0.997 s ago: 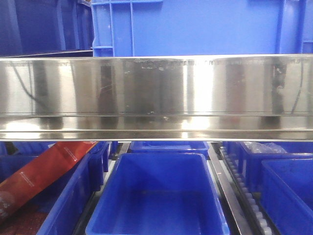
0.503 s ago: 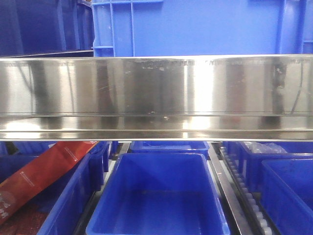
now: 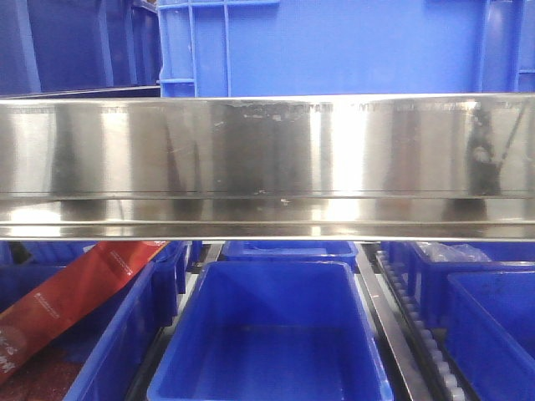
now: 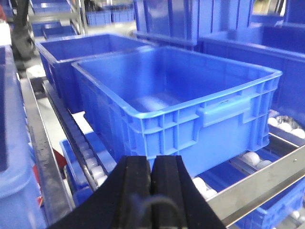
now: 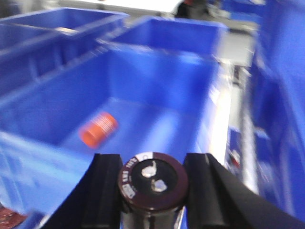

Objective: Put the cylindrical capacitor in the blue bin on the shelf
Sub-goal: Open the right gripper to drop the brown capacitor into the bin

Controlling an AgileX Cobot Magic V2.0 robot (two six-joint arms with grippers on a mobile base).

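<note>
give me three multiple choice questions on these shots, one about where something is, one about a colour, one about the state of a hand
1. Where does the orange cylinder lie?
A. On the floor of a blue bin
B. On the steel rail
C. In the left hand

2. What colour is the long packet leaning in the lower left bin of the front view?
A. Green
B. Red
C. White

3. What state is the right hand in?
A. Open and empty
B. Shut on nothing
C. Shut on the cylindrical capacitor

Answers:
1 A, the right wrist view shows it lying on the bin's floor.
2 B, the packet is red with light print.
3 C, both fingers press the capacitor's dark body, its top with two terminals facing the camera.
</note>
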